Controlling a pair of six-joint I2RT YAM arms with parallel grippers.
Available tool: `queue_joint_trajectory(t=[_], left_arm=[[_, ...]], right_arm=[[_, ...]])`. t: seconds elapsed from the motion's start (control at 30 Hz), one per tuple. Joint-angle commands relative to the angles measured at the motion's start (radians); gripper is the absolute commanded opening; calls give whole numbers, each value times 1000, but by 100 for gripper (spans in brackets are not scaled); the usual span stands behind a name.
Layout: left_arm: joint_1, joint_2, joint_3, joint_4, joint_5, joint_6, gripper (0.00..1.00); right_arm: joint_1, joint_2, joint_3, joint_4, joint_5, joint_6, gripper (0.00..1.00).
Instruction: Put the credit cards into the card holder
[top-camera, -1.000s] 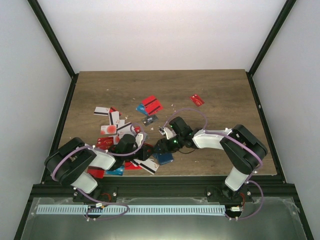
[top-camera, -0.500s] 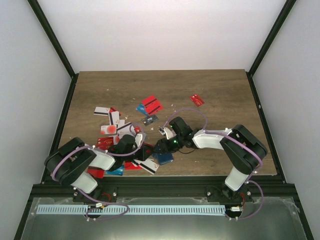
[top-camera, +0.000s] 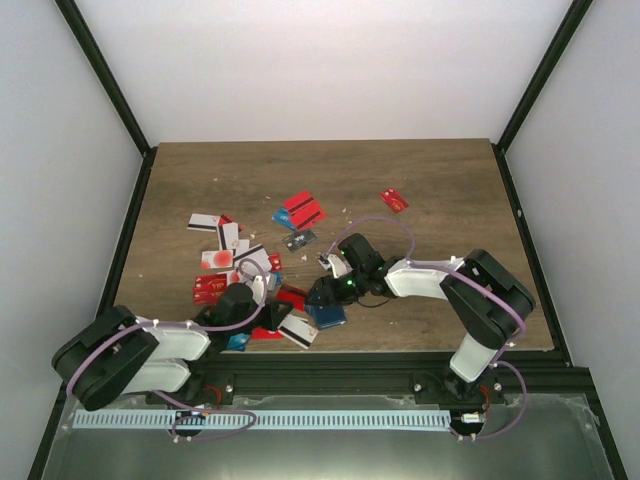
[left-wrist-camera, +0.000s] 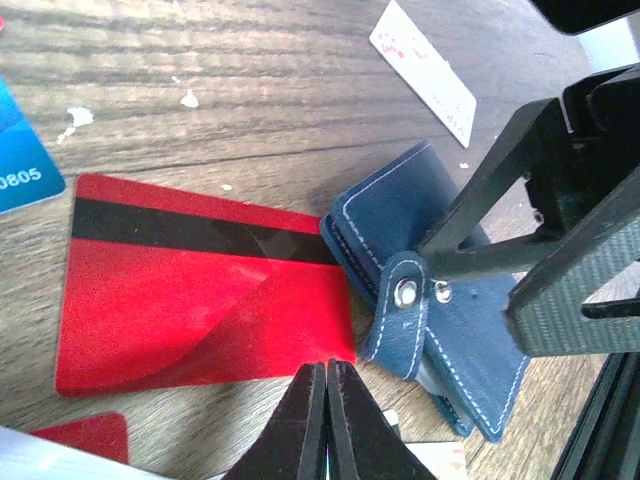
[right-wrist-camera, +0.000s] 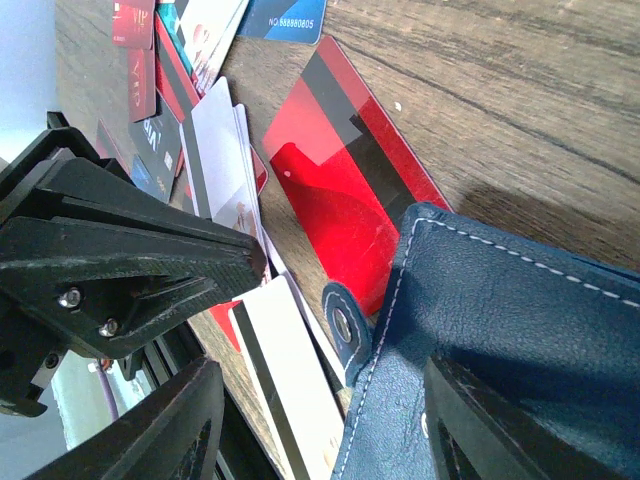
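Showing "0805": blue card (left-wrist-camera: 22, 168)

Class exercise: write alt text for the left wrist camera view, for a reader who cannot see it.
A red card with a black stripe lies flat on a wooden table, beside a navy card holder between the open fingers of the right gripper. The left gripper, shut and empty, points at the card's near edge.

You see a wooden table (top-camera: 200, 170) strewn with cards (top-camera: 225, 245). Its near centre carries the navy holder (top-camera: 325, 315); a red card (left-wrist-camera: 200, 290) lies flat just left of it.
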Motion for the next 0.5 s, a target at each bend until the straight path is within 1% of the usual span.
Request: queue_joint_trajectory(t=[0.0, 0.13, 0.27, 0.47], left_arm=[[-6, -7, 14, 40, -1, 28, 4], [-7, 44, 73, -12, -45, 21, 9], [-5, 60, 147, -98, -98, 8, 9], [3, 65, 291, -227, -69, 16, 10]], right_arm=[[-4, 38, -28, -64, 71, 8, 58], [-5, 24, -26, -60, 59, 6, 58], [-4, -9, -21, -62, 51, -8, 58], [-5, -22, -26, -48, 60, -28, 56]])
